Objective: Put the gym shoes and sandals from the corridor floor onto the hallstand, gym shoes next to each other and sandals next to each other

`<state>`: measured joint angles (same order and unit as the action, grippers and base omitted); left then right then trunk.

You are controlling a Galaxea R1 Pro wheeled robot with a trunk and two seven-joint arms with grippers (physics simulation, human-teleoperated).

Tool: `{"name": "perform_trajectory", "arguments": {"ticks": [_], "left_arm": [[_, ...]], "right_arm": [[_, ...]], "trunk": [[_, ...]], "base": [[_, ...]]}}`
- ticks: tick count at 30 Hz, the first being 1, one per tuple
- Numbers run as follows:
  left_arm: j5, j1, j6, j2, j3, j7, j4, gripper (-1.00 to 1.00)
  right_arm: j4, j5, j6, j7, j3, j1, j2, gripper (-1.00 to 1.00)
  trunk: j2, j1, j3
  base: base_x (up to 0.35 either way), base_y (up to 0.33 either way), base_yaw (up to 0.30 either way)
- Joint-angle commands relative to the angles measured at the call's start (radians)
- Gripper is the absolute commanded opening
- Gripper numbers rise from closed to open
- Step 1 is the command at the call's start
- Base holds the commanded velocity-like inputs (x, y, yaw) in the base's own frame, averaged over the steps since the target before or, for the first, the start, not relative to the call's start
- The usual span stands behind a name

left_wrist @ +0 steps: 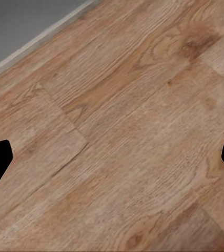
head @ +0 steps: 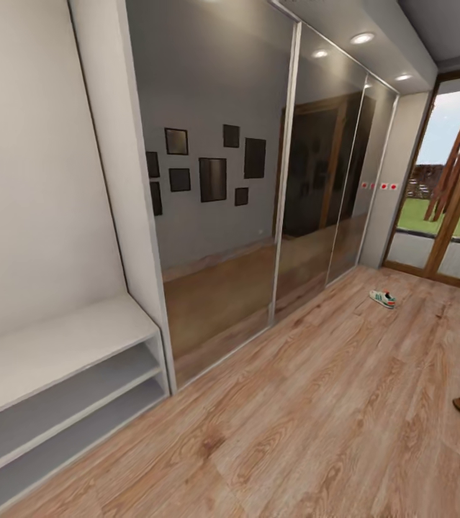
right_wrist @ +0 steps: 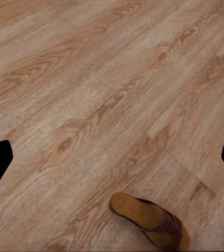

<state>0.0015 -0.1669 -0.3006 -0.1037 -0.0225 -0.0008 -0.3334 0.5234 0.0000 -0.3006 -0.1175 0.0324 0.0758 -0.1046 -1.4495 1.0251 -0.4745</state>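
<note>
The light brown wood-plank corridor floor (head: 316,424) lies open; mirrored wardrobe doors (head: 215,187) flank it. The pale grey two-tier bench (head: 57,345) holds nothing. One white green-striped gym shoe (head: 383,298) and one brown leather sandal (right_wrist: 149,220) lie on the floor, well apart. The left gripper (left_wrist: 112,160) and right gripper (right_wrist: 112,160) both gape, holding nothing. Judged: nothing placed yet.

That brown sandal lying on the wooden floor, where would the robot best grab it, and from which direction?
Probably across the wide strap of the sandal, coming straight down from above. It lies flat, sole down, on the floor, so the strap is the raised part; the flat sole offers little to pinch. The right gripper is open with bare floor between its fingertips.
</note>
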Motion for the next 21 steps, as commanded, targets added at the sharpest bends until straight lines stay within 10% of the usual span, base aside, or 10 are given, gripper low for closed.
{"name": "perform_trajectory", "arguments": {"ticks": [1,21], "left_arm": [[0.000,0.000,-0.003,0.000,-0.002,0.000,0.000,1.00],[0.002,0.000,-0.003,0.002,-0.001,-0.001,-0.001,1.00]], "right_arm": [[-0.001,0.000,-0.003,-0.002,0.000,0.001,0.000,1.00],[-0.002,-0.003,-0.002,-0.002,0.003,0.001,0.000,1.00]], "trunk": [[-0.001,0.000,-0.001],[-0.001,0.000,-0.001]], "base": [[0.002,0.000,-0.279],[0.019,0.015,-0.281]]}}
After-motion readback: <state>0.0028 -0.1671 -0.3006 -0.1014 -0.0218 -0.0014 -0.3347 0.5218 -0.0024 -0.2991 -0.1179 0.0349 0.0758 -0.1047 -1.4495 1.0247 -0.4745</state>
